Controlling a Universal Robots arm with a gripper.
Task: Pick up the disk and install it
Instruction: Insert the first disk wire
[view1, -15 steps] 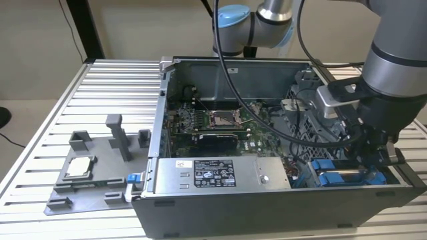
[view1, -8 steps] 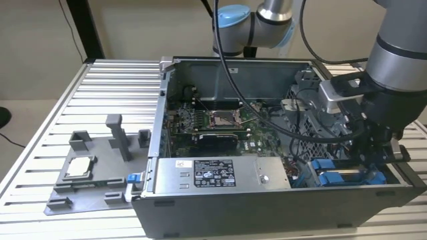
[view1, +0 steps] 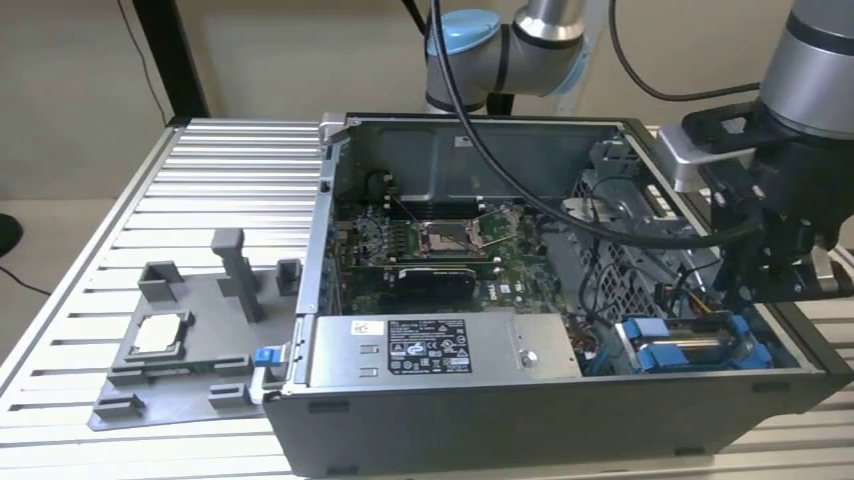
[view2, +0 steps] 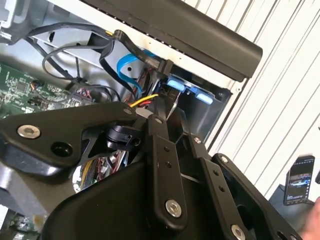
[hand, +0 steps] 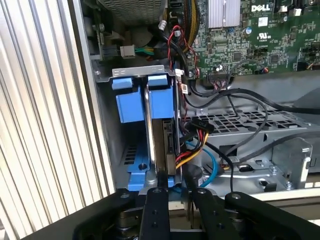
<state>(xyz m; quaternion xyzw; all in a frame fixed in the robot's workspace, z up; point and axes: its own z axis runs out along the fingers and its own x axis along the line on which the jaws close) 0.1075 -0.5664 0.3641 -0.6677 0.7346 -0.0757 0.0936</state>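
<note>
So the disk (hand: 161, 125) is standing on edge in the blue bay (view1: 694, 345) at the computer case (view1: 534, 420) corner, gripper (hand: 170, 186) open right at its edge.

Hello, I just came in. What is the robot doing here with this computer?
The arm has its tool lowered into the open computer case, at the drive bay in the corner on the exterior view's right. The disk, in its blue carrier, stands on edge in that bay, with the tool right at its edge.
</note>
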